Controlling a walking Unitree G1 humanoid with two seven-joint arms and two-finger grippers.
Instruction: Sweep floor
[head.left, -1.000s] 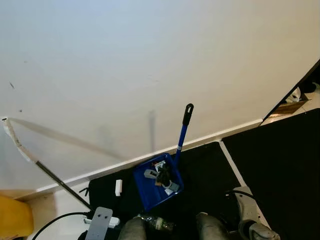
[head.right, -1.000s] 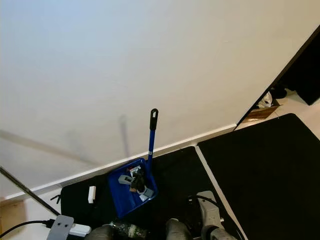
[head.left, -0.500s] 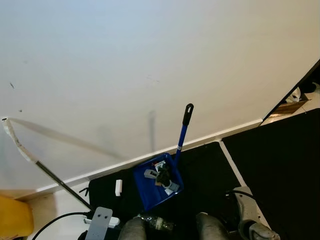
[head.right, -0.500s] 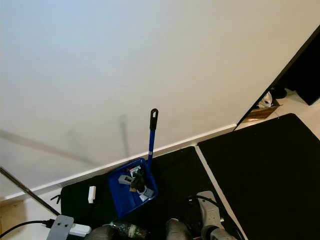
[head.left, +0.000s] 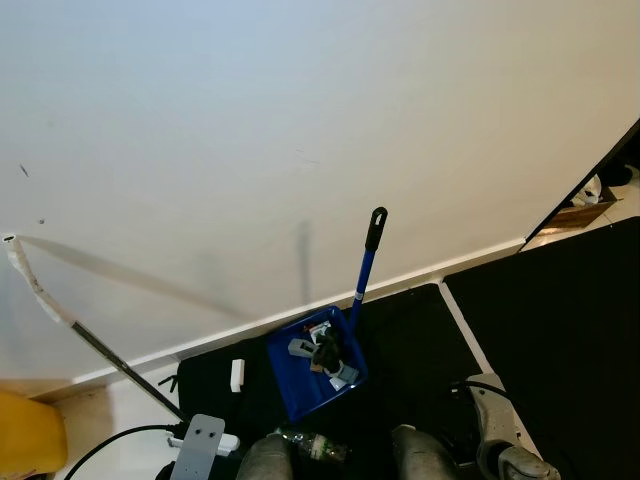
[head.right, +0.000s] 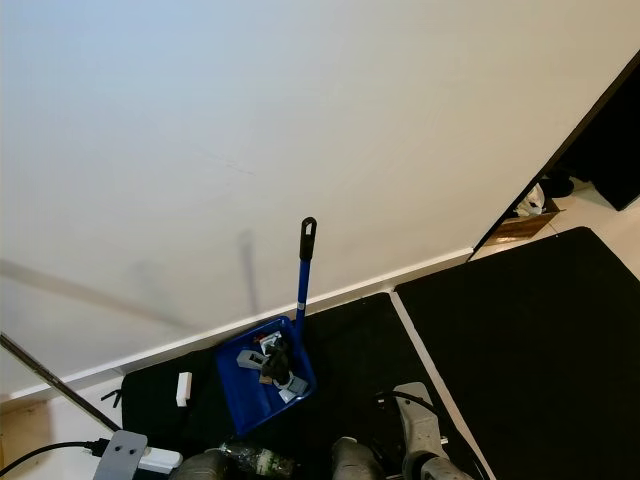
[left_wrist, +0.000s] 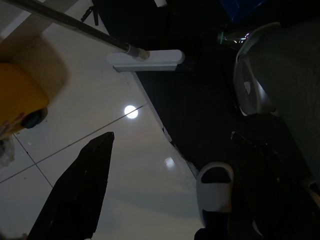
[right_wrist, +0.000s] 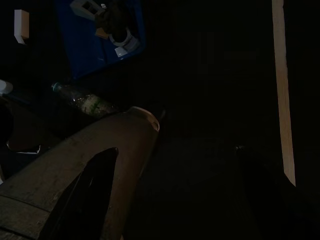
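A blue dustpan (head.left: 300, 385) rests on a black mat at the foot of the white wall, its long blue handle (head.left: 366, 262) leaning up against the wall. Grey and dark scraps (head.left: 325, 355) lie in it. A flat mop head (head.left: 198, 450) with a long dark stick (head.left: 100, 350) sits at the lower left. A clear plastic bottle (head.left: 312, 445) lies on the mat between my legs. My left gripper (left_wrist: 172, 137) hangs over pale floor tiles near the mop head (left_wrist: 145, 59). My right gripper (right_wrist: 175, 150) hangs in the dark above the mat, with the bottle (right_wrist: 85, 101) and dustpan (right_wrist: 90, 50) beyond it.
A small white block (head.left: 237, 374) lies on the mat left of the dustpan. A yellow object (head.left: 28, 435) sits at the lower left corner. A second black mat (head.left: 560, 340) covers the right side, with a cardboard box (head.left: 580, 213) beyond it. A black cable (head.left: 110, 445) curls by the mop head.
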